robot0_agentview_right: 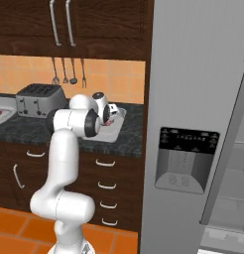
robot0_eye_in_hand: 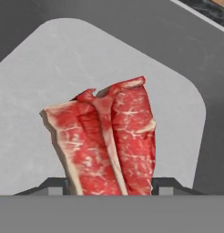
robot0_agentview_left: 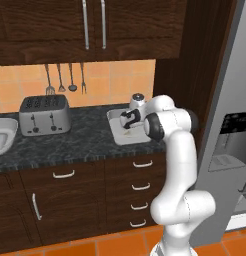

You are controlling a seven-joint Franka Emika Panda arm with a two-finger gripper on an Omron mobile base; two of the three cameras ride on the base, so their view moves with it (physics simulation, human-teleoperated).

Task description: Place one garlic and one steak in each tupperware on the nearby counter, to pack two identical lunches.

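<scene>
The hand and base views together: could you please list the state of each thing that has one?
Steak: held between the tool's fingertips, hanging over the tray.
Tray: on the counter beside the fridge, its floor bare under the steak in the hand view.
Tool: shut on the steak, above the tray.
Bowl: at the counter's left end, something red inside.
Upper cabinet doors: shut.
Drawers: shut.
</scene>
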